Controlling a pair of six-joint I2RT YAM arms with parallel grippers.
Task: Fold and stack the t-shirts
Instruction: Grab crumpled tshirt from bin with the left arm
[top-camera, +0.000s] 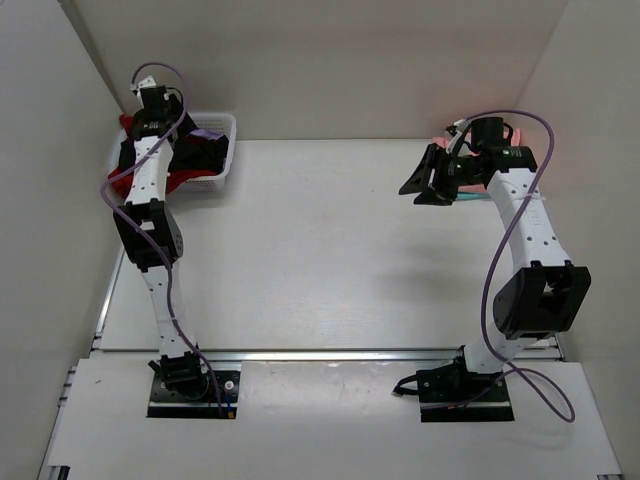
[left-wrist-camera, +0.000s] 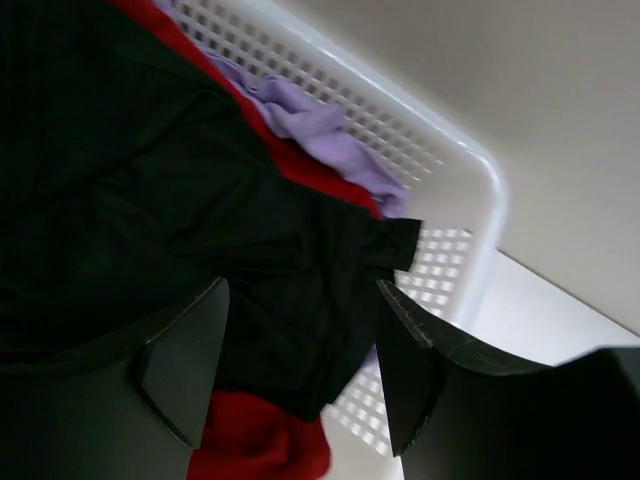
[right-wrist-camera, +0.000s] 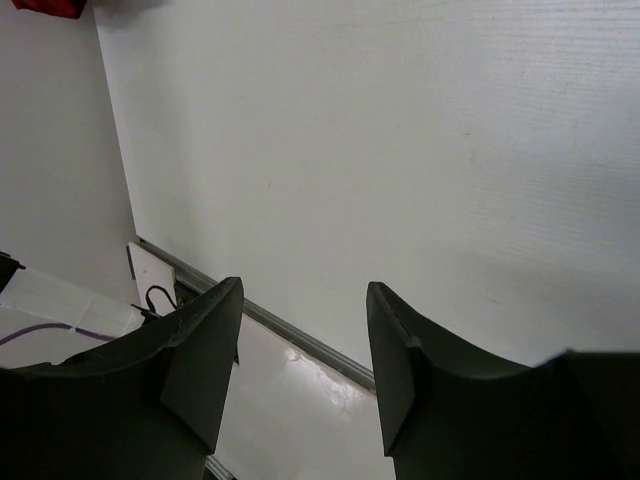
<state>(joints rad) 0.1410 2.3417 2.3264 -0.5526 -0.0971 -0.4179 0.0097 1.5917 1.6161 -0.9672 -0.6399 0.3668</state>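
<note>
The right gripper (right-wrist-camera: 303, 300) hangs open and empty at two o'clock, and farther off at ten o'clock the left gripper (left-wrist-camera: 300, 300), jaws apart, sits over the black t-shirt (left-wrist-camera: 150, 180) in the basket (left-wrist-camera: 470, 200), which I think it must pinch and lift out next.

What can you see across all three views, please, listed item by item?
black t-shirt: one, black, on top in the basket
red t-shirt: one, red, in the basket beneath the black one
lavender cloth: one, lavender, in the basket by its wall
salmon-pink t-shirt: one, pink, far right, behind the right arm
basket: one, white, far left corner
table: one, white
left arm: white-black, jaws open over the basket
right arm: white-black, jaws open, empty
</note>
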